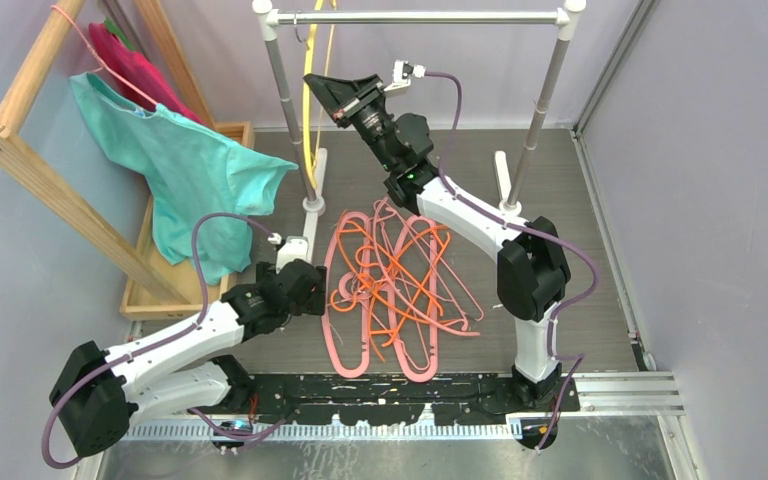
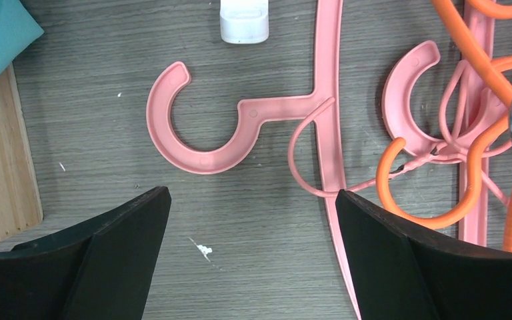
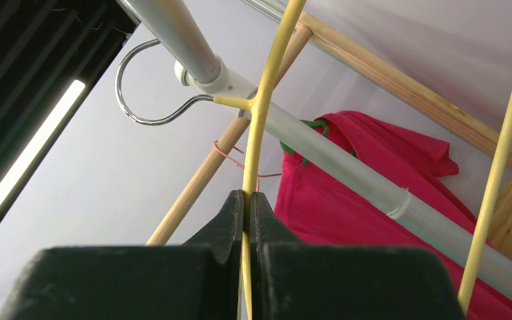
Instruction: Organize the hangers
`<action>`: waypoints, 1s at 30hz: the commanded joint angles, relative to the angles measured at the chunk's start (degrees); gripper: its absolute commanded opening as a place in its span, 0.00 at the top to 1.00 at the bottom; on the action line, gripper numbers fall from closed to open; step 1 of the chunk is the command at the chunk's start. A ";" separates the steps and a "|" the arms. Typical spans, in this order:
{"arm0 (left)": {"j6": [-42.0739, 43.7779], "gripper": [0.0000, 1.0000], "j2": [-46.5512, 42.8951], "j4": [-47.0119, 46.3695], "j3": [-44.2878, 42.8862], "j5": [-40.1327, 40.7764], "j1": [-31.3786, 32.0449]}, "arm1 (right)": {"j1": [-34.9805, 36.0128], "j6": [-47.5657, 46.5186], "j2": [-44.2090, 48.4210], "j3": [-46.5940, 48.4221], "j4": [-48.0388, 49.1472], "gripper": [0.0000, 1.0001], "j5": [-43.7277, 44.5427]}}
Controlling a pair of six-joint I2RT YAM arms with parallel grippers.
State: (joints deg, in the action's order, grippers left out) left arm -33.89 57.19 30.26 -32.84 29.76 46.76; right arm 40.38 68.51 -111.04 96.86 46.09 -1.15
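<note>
- Top view: right pincer (image 1: 314, 88) is raised just under the left end of the rack rail (image 1: 420, 17), clamped on the yellow hanger (image 1: 309, 125), which hangs down from the rail.
- The pile of pink and orange hangers (image 1: 390, 285) lies tangled flat on the table (image 1: 600, 180), below the rail and between its posts.
- Left pincer (image 1: 320, 290) sits low, below the rail's left post, at the pile's left edge.
- Left wrist view: left pincer (image 2: 253, 220) is spread wide with nothing between the fingers. A pink hook (image 2: 197, 133) lies flat just ahead, untouched. An orange hook (image 2: 427, 200) is tangled beside it.
- Right wrist view: right pincer (image 3: 247, 207) is pressed together, pinching the yellow hanger's (image 3: 261, 113) thin stem below the rail (image 3: 193, 53). The hanger's metal hook (image 3: 140, 107) curls at the rail. A magenta garment (image 3: 373, 167) hangs beyond the rail.
</note>
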 commanded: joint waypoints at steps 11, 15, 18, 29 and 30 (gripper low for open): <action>-0.73 0.02 -0.44 -1.14 0.05 1.00 -0.18 | 0.34 2.46 -3.55 13.75 -6.19 0.99 1.24; -0.87 0.02 -1.49 -1.16 0.43 1.22 -0.24 | 1.07 2.51 -4.44 15.53 -10.18 0.99 1.85; -0.94 0.02 -1.46 -1.16 0.51 1.18 -0.16 | 1.26 3.81 -4.03 12.85 -11.22 0.99 2.66; -1.00 0.02 -1.00 -1.08 0.45 0.95 -0.19 | 1.16 1.19 -0.89 7.20 -11.28 0.67 0.83; -1.03 0.02 -1.02 -1.11 0.48 1.00 -0.14 | 1.23 0.21 0.41 5.84 -11.10 0.60 1.33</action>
State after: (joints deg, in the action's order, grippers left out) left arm -34.06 56.77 30.28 -32.21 29.74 46.76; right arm 41.41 71.77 -115.85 106.24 33.52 -0.08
